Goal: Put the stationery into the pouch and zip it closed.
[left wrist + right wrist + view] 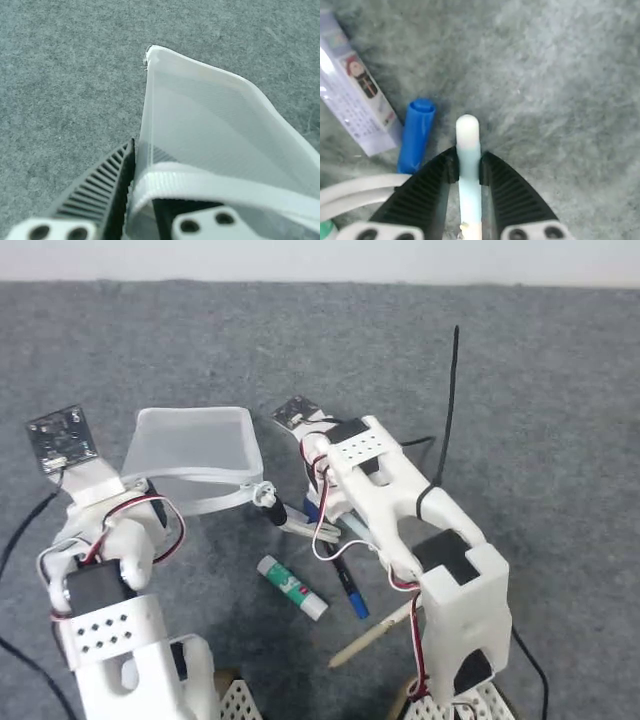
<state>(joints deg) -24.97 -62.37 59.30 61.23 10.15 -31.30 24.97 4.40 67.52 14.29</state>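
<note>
By my reading the task is only beginning: the pouch (215, 115) is looking empty through its mesh and its zip band is lying open, so nothing is packed and the zipping is waiting for last. The left gripper (144, 167) is clamping the pouch's rim, one finger outside the mesh and the other inside. It is holding the mouth up, and the pouch is stretching away ahead of its tips.

The right gripper (468, 156) is pinching a white pen (468, 127) between closed fingers. The pen's rounded end is poking out just past the tips, low over the grey surface (520, 390); whether it is lifted clear I cannot tell.

Everything else is waiting to go in. A blue cap (416, 135) is lying just beside one finger of the right gripper, with a lilac printed packet (355, 100) beyond it on the same side. Behind that gripper, toward the arms' bases, a glue stick (291, 587), a dark pen (343, 580) and a pencil (375, 637) are lying loose.

In the way, as I judge it, a white cable (355, 192) is looping close beside the right gripper and the loose items are crowding under it. The pouch mouth is sitting near, off to the side where the left gripper is holding it, so the pen is needing a turn toward that opening
</note>
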